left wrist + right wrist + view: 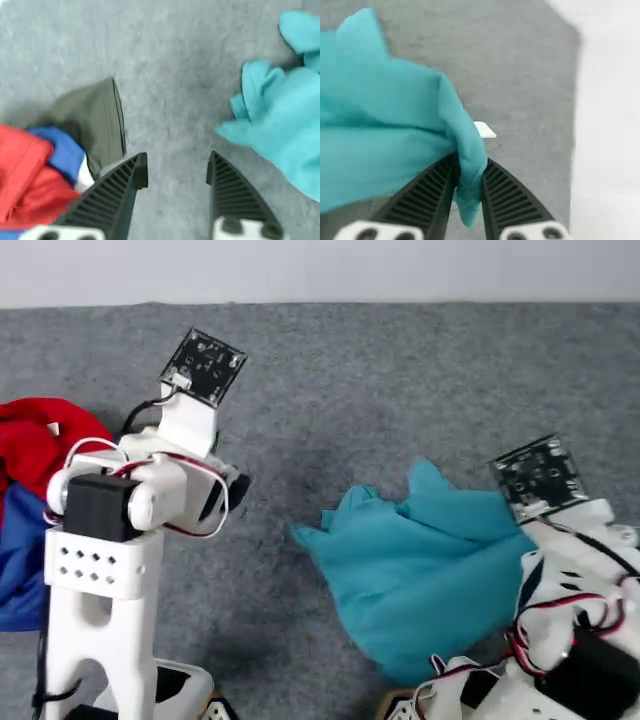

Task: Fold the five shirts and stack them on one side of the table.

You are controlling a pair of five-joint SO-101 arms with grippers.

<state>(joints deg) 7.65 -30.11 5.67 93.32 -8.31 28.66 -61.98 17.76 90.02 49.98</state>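
Grey felt desk (350, 370) carries a crumpled teal cloth shirt (420, 570) at four o'clock and a red, blue and olive shirt heap (35, 445) at nine. The right arm's fingers (430, 195) clench the teal shirt's edge; the left arm's fingers (115, 192) gape, released. Best to draw it flat toward ten o'clock before any fold.

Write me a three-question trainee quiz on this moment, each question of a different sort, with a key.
1. Fill in: beside the left arm lie a red shirt, a blue shirt and a third shirt, coloured ___.
2. True or false: the left gripper is shut on cloth.
3. The right gripper is shut on which one? A. red shirt B. teal shirt C. blue shirt

Key: 1. olive, the olive shirt; 2. false, its fingers are open over bare table; 3. B.
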